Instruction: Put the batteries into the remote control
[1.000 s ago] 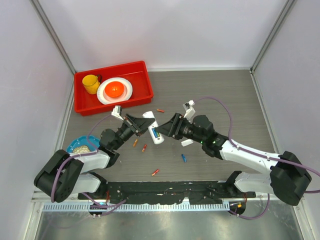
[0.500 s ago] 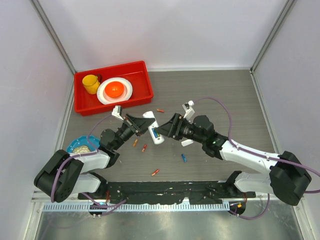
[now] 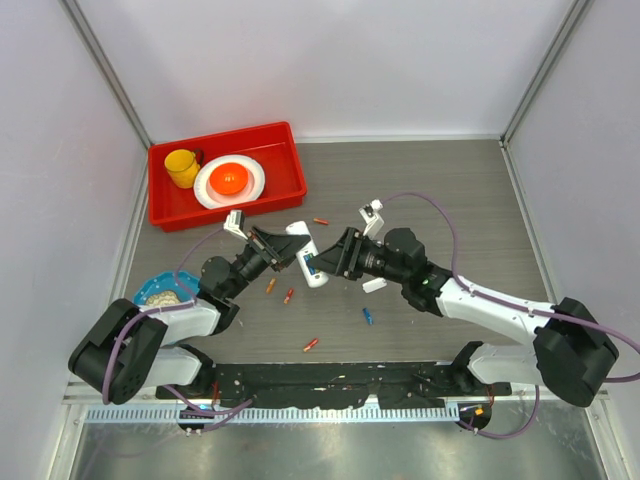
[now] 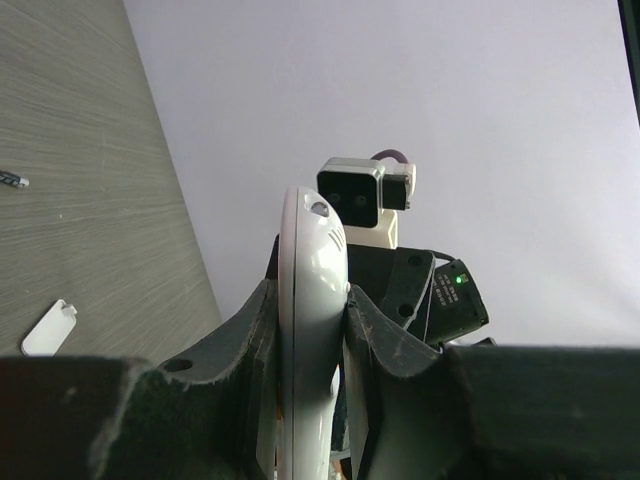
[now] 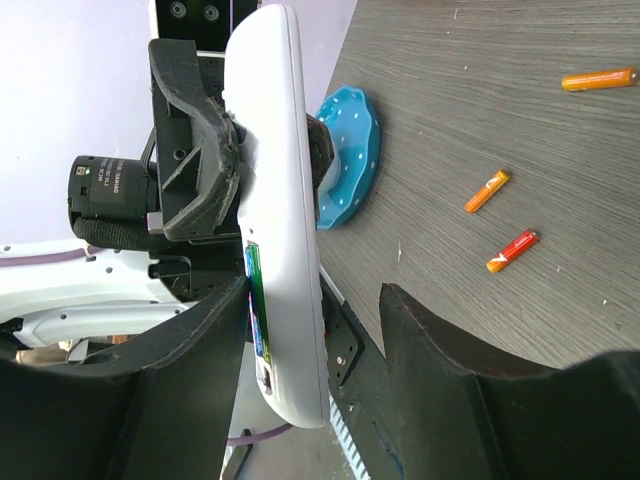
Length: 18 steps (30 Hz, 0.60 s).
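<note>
The remote control is glossy white, with a green-and-blue strip along its edge. The left gripper and right gripper are matt black. The loose batteries are orange and red with pale bands; one blue battery lies among them. The table is grey with fine wood-grain streaks. The tray is red, the cup yellow, the plate white, and the bowl sky blue with small dots.

Grey table bears red tray, blue bowl, loose batteries, white cover.
</note>
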### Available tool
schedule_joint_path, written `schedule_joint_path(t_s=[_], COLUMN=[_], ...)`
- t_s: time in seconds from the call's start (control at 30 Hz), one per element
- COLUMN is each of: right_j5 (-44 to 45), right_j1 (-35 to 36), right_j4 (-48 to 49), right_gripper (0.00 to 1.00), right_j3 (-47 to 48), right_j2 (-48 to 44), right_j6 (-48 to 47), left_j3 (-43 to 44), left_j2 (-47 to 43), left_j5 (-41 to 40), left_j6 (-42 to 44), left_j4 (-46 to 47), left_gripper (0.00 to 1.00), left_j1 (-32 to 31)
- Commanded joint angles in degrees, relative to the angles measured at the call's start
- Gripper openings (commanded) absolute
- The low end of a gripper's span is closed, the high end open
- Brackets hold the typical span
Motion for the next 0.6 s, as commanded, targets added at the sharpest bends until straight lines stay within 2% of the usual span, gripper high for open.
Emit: schedule_joint_path(t_s=[0.0, 0.17, 0.27, 0.33, 0.37, 0.47, 0.57], right_j5=[-0.9, 0.0, 0.0, -0.2, -0.4, 0.0, 0.2], right_j1=[-0.2, -0.2, -0.2, -0.3, -0.3, -0.4, -0.9], right_j4=[-2.5, -3.6, -3.8, -2.7, -2.1, -1.1, -0.5], right_gripper=[0.57, 0.45, 0.44, 0.47, 0.54, 0.64, 0.65], right_j3=[2.2, 2.4, 2.5, 2.1, 2.0, 2.0, 2.1], right_j2=[1.9, 2.8, 3.2, 2.8, 2.4, 0.5, -1.6], right_j6=[-2.0, -2.0, -2.0, -1.6, -1.3, -0.7, -0.2], left_j3=[2.8, 3.0, 2.9, 2.7, 2.6, 1.9, 1.3], left_j2=[-0.5, -1.1, -1.1, -1.1, -1.1, -0.3, 0.4], left_j5=[0.7, 0.7, 0.7, 0.7, 0.7, 0.7, 0.7], left_j6=[-1.2, -1.5, -1.4, -1.2, -1.1, -0.7, -0.4], left_j4=[15.9, 15.9, 15.9, 15.9, 15.9, 15.9, 15.9], left_gripper=[0.0, 0.0, 0.0, 0.0, 0.0, 0.0, 0.0], left_j1=[0.1, 0.1, 0.1, 0.1, 0.1, 0.1, 0.1])
